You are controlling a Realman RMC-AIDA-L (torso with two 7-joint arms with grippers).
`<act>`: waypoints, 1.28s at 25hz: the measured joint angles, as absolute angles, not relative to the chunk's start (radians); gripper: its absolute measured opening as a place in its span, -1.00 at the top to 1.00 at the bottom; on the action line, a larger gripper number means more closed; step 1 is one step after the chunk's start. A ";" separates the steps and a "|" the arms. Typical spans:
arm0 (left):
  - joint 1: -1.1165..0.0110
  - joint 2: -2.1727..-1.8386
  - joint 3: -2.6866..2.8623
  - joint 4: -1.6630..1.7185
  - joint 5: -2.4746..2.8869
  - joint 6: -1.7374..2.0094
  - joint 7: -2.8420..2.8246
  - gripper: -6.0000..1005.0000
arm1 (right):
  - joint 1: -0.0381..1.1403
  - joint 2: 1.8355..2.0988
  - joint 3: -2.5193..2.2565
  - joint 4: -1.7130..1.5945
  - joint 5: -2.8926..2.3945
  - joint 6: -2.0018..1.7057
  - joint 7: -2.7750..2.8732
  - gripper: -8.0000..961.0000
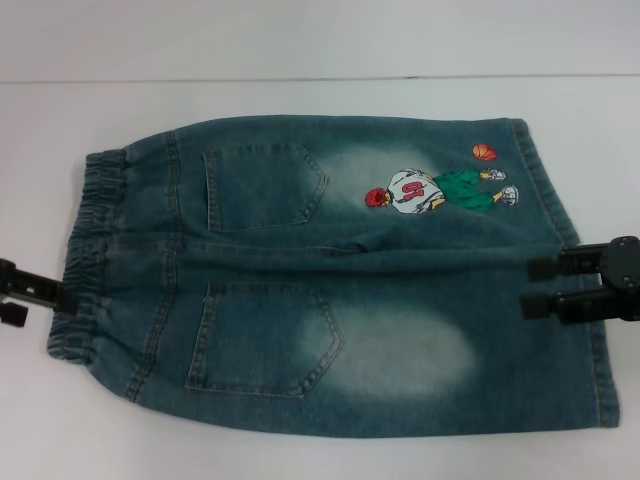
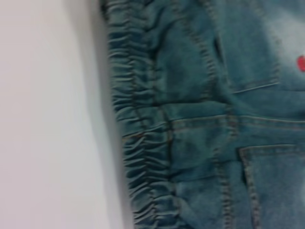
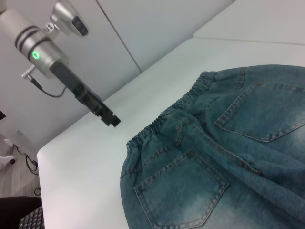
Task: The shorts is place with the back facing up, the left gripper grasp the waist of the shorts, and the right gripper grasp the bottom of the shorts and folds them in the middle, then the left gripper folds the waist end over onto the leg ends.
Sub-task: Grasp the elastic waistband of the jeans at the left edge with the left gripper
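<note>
Shorts (image 1: 330, 270) lie flat on white table (image 1: 300, 50); left claw (image 1: 45, 295) apparently empty beside waistband (image 1: 90, 260); right claw (image 1: 535, 285) parted, empty.

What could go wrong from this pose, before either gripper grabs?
1. The left gripper sits beside the waist of the shorts, which is puckered and thick; it may catch only a few gathers, or one layer.
2. The right gripper hovers over the leg ends, inside the hem; it may pinch mid-fabric, skewing the fold.
</note>
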State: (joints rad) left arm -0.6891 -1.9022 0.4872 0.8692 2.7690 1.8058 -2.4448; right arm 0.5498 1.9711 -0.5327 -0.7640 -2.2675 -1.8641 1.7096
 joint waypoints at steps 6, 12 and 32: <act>-0.691 -1.908 0.523 0.784 2.778 1.722 -2.458 -0.80 | 0.557 1.971 -0.533 -0.764 -2.266 -1.858 1.711 -0.67; -0.691 -1.919 0.554 0.755 2.791 1.656 -2.469 -0.80 | 0.566 1.972 -0.532 -0.763 -2.268 -1.857 1.712 -0.67; -0.684 -1.939 0.574 0.746 2.803 1.610 -2.479 -0.80 | 0.568 1.970 -0.535 -0.764 -2.264 -1.856 1.713 -0.67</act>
State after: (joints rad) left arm -0.6835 -1.9387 0.5743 0.7455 2.8027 1.6095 -2.4789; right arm 0.5676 1.9699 -0.5354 -0.7640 -2.2641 -1.8560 1.7128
